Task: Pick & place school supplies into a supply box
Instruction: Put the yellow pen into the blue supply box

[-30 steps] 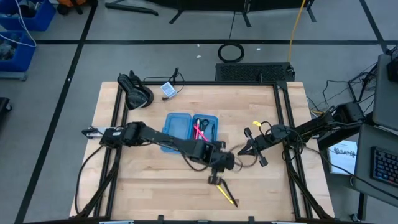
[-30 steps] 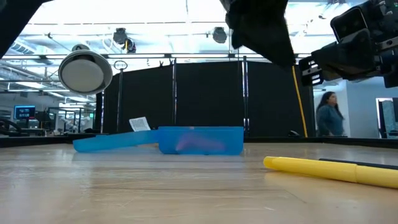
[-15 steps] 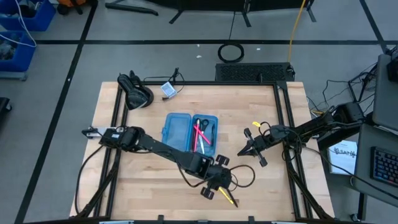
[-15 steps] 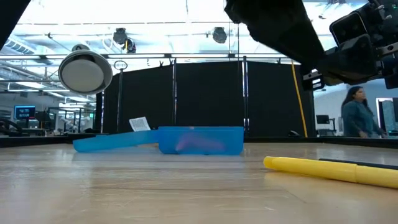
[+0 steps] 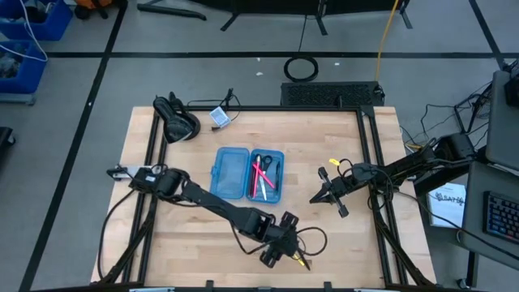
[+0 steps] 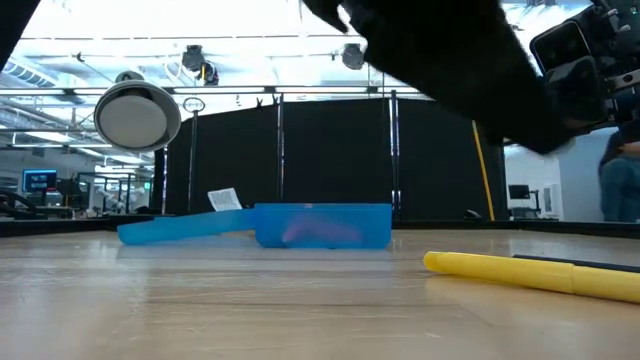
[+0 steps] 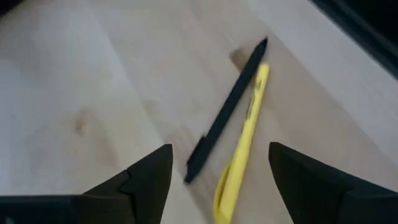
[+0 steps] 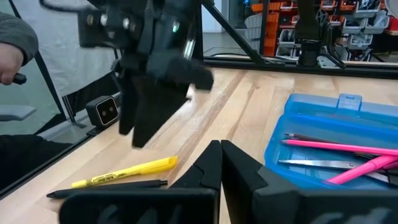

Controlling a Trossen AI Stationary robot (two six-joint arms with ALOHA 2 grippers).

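Note:
The blue supply box [image 5: 247, 172] lies open at mid-table, with pink pens [image 8: 339, 147] and scissors [image 8: 317, 164] in its right half. A yellow pen [image 7: 244, 146] and a black pen [image 7: 227, 109] lie side by side on the wood near the table's front edge. My left gripper [image 5: 280, 250] hangs open just above them, slanting down, its fingers [image 7: 149, 180] on either side of the pens' near ends without touching. My right gripper [image 5: 320, 197] is shut and hovers right of the box, holding nothing.
A black round-headed object [image 5: 177, 120] and a small card [image 5: 219, 116] sit at the table's far left corner. A loose cable loop [image 5: 315, 237] lies beside my left gripper. Black frame rails [image 5: 371, 162] run along the table's sides. A person [image 6: 620, 180] stands in the room behind.
My left gripper has moved from beside the box toward the table's near edge and down, and now hangs over the yellow and black pens. The pens and the box have stayed where they were.

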